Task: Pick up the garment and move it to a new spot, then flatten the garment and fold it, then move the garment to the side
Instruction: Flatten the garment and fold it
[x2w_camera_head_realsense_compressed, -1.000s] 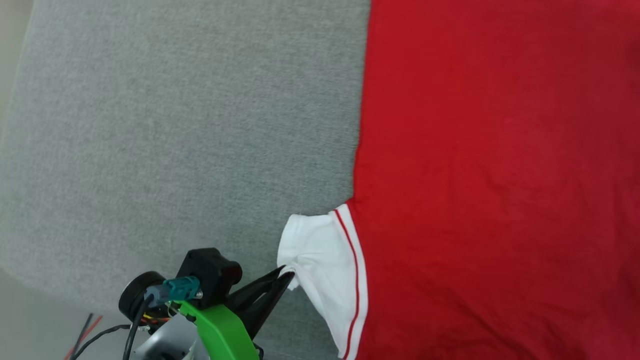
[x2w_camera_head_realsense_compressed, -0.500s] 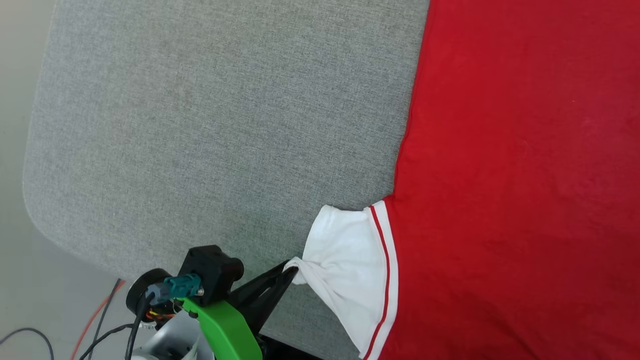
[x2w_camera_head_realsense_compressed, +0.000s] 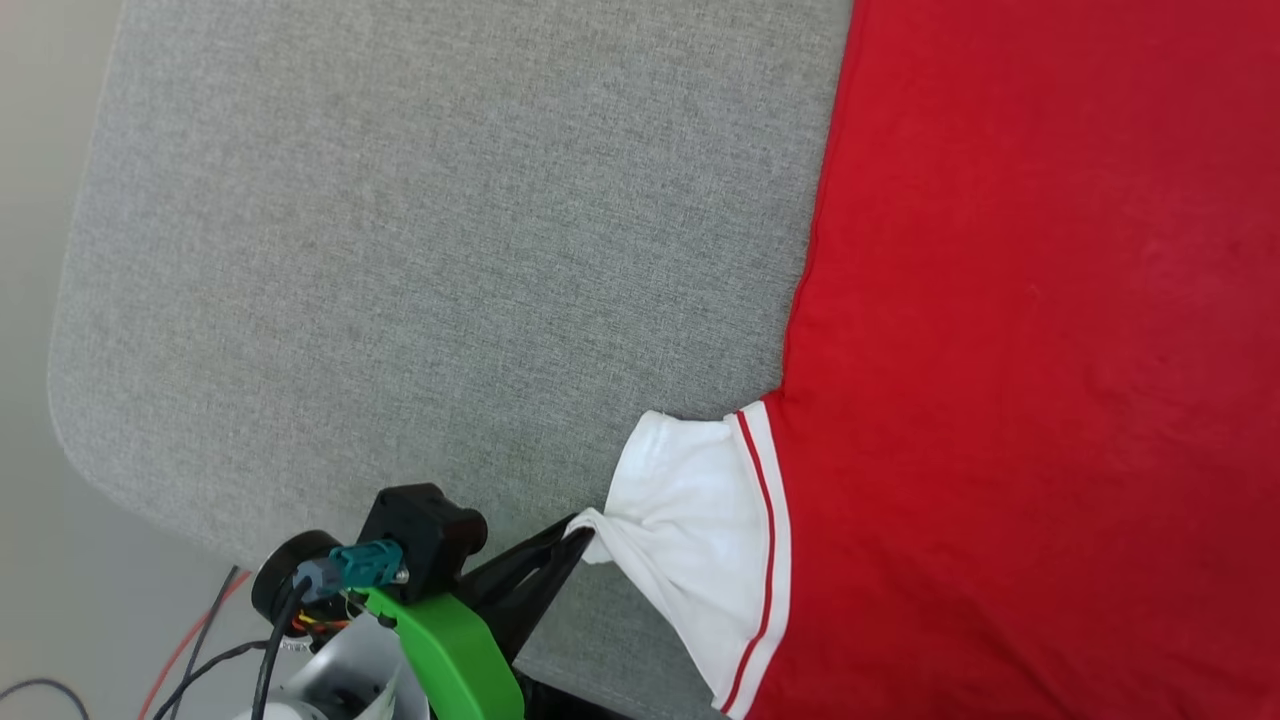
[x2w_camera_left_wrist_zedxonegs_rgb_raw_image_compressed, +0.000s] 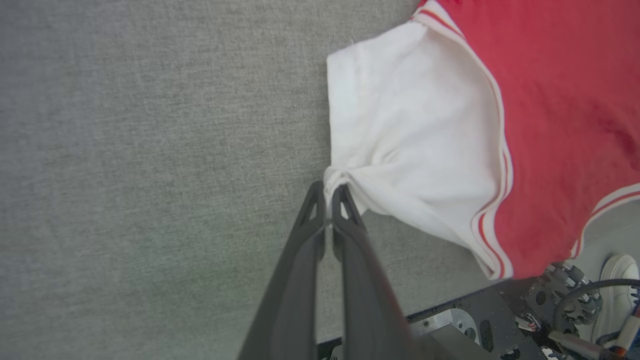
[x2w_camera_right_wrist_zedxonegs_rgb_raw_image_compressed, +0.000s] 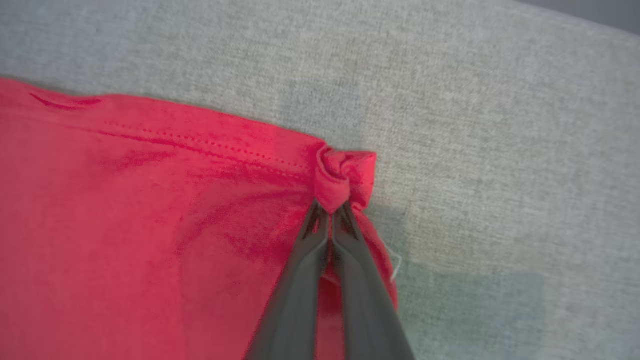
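Note:
The garment (x2w_camera_head_realsense_compressed: 1040, 380) lies spread, plain red side up, over the right part of the grey padded table (x2w_camera_head_realsense_compressed: 400, 260). Its white sleeve (x2w_camera_head_realsense_compressed: 690, 530) with red stripe trim points left, toward my left gripper. My left gripper (x2w_camera_head_realsense_compressed: 580, 528) is shut on the bunched hem of that sleeve (x2w_camera_left_wrist_zedxonegs_rgb_raw_image_compressed: 400, 135), and its closed fingertips (x2w_camera_left_wrist_zedxonegs_rgb_raw_image_compressed: 327, 192) pinch white cloth in the left wrist view. In the right wrist view my right gripper (x2w_camera_right_wrist_zedxonegs_rgb_raw_image_compressed: 330, 207) is shut on a bunched corner of the garment's red hem (x2w_camera_right_wrist_zedxonegs_rgb_raw_image_compressed: 345, 172). The lettering is hidden.
The table's rounded corner (x2w_camera_head_realsense_compressed: 80, 440) sits at the left, with floor and loose cables (x2w_camera_head_realsense_compressed: 190, 640) beyond it. The robot's dark base (x2w_camera_left_wrist_zedxonegs_rgb_raw_image_compressed: 505, 320) and a white shoe (x2w_camera_left_wrist_zedxonegs_rgb_raw_image_compressed: 620, 275) lie past the table's near edge.
The camera shifted between one second ago and half a second ago, so the whole scene slid right. The sleeve hem looks pulled a little tighter toward my left gripper. Both grips hold.

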